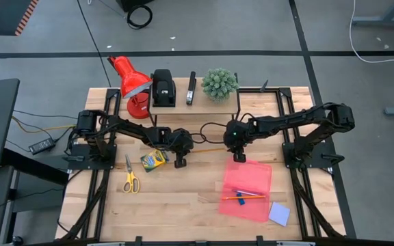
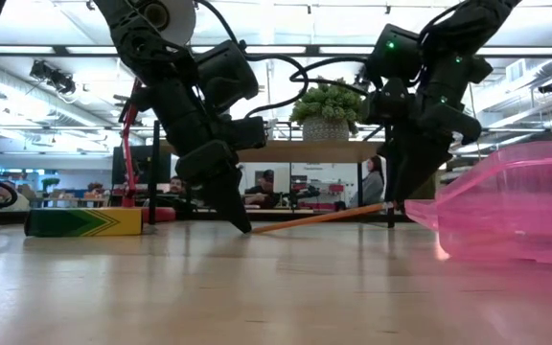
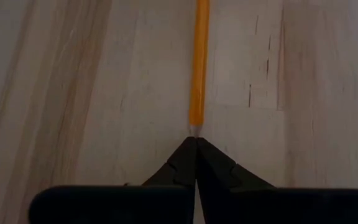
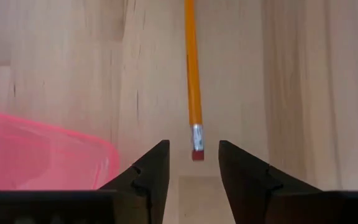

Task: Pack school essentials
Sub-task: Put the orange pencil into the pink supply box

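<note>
An orange pencil (image 2: 324, 217) slants between my two grippers over the middle of the table. My left gripper (image 1: 180, 162) is shut on its pointed end, down at the wood. The eraser end (image 4: 197, 151) is raised and stands in the gap of my open right gripper (image 4: 194, 158), with space on both sides. A pink pouch (image 1: 246, 190) lies at the near right with another pencil and a pen (image 1: 241, 197) in it. The crayon box (image 1: 153, 160) and the yellow-handled scissors (image 1: 130, 179) lie flat at the left. The notepad (image 1: 279, 214) lies beside the pouch. My left gripper pinches the pencil's pointed end (image 3: 195, 129) between the free ends of its two fingers. The fingers slant down from the table's left and stand steeply to the pencil. The held end is at the table top, and the pencil rises from it toward the right gripper.
A raised shelf (image 1: 183, 106) at the far edge carries black desk devices and a potted plant (image 1: 219, 83). A red lamp (image 1: 130, 82) stands to its left. Bare wood lies along the near edge between the scissors and the pouch.
</note>
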Tool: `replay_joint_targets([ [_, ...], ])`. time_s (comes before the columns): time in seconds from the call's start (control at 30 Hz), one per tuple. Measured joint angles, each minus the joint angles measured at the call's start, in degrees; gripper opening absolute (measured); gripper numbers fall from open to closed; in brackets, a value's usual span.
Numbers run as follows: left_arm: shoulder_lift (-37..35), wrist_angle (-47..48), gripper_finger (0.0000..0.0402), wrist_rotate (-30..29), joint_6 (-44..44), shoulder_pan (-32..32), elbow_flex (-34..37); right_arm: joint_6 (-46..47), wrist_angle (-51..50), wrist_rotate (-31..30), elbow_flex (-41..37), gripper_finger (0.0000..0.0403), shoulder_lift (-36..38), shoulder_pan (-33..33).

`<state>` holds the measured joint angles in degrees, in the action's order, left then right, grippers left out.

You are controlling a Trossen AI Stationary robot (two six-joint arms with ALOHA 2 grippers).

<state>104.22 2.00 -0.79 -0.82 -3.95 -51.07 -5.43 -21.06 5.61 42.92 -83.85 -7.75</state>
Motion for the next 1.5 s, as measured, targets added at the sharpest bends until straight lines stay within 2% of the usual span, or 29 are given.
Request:
replay_joint_targets([
  [0.4,0.02,-0.10,0.0013,0.01,-0.02,0.00,0.00,-0.76,2.16,-0.02,-0.22,0.0147,0.00,0.00],
  [0.57,0.02,-0.11,0.0022,0.01,0.00,0.00,0.02,-0.58,3.68,0.51,-1.93,0.0146,0.00,0.00],
  [0.87,0.02,-0.11,0.0015,0.26,-0.02,0.00,0.02,-0.76,5.39,1.42,-2.49,0.0120,0.00,-0.12],
  [1.1,0.02,-0.13,0.0023,0.69,-0.02,0.00,0.02,-1.35,5.77,1.16,-2.49,0.0099,0.00,-0.17],
  [1.5,0.02,-0.26,0.0017,0.69,-0.02,0.00,0.04,-3.60,6.35,1.06,-3.23,0.0094,0.00,-0.50],
])
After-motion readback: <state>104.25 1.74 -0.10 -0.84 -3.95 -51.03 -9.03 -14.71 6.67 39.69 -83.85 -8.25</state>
